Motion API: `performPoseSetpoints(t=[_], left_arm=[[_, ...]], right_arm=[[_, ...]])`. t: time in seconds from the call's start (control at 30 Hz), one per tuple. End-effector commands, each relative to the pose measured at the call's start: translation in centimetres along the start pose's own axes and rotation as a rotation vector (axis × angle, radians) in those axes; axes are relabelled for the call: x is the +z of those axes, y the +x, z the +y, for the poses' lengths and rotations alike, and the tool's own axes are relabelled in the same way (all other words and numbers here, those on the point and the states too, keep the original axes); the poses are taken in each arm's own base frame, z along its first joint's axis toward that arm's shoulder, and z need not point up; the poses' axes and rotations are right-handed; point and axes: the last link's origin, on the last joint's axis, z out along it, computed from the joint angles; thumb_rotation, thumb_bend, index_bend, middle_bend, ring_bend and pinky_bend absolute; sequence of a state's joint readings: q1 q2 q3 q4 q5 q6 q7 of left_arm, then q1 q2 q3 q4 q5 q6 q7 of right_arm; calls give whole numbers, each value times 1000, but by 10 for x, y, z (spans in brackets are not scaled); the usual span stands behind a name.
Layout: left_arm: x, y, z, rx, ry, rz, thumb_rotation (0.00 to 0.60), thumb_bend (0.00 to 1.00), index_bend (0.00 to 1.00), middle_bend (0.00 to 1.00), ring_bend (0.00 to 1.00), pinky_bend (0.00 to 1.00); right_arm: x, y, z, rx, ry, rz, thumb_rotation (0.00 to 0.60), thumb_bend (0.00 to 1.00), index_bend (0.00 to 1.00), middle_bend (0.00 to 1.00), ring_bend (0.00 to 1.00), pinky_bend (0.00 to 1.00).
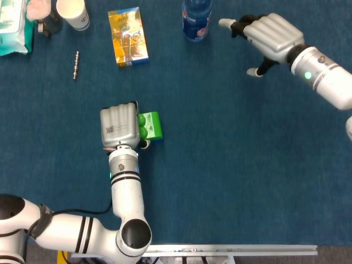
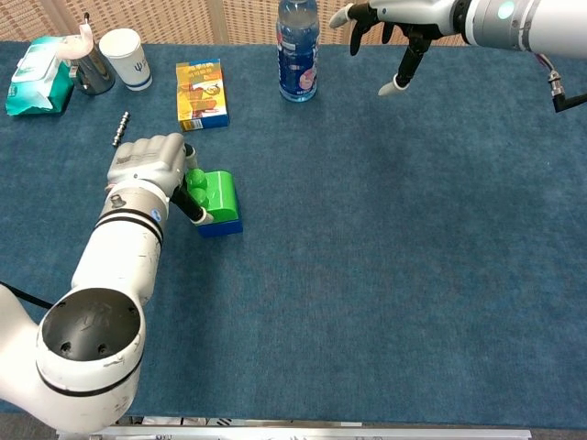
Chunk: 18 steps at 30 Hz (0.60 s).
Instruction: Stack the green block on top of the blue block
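So the green block (image 2: 218, 193) is already sitting on the blue block (image 2: 221, 226), which is resting on the blue surface (image 2: 385, 275) a little way in front of the yellow box (image 2: 202, 93). The left hand (image 2: 149, 163) is right up against the stack on the side away from the water bottle (image 2: 298, 50), fingers curled toward the green block, and honestly I can't tell from either view whether it's pinching the block or just touching it. The right hand (image 2: 394, 23) is hanging well apart, up beside the water bottle, fingers spread and holding nothing. My read is we're at the seating and letting-go part. To do that well I'd be pressing straight down so the studs are locking in evenly, then opening the fingers gently and backing off sideways away from the stack, not lifting up, since dragging could be tipping the green block off or shoving the blue one around. The edges look roughly lined up in the chest view, though the far side is hidden.
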State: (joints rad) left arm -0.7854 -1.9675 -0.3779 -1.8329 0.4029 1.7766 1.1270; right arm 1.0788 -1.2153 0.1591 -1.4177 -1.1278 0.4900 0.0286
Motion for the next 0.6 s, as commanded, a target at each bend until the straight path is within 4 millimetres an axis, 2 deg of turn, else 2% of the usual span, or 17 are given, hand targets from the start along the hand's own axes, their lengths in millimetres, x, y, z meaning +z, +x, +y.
performPoseSetpoints(t=[0.03,0.6], left_arm=[[0,-1,0,4,1,-1,587,39,464,447,427,336],[3,-4,1,51,1,15,588,39,464,447,427,336]], right_arm=[[0,0,0,-1,-1,-1,600,145,35,285,137,250],[0,1,1,8,-3,6,600,145,35,285,137,250]])
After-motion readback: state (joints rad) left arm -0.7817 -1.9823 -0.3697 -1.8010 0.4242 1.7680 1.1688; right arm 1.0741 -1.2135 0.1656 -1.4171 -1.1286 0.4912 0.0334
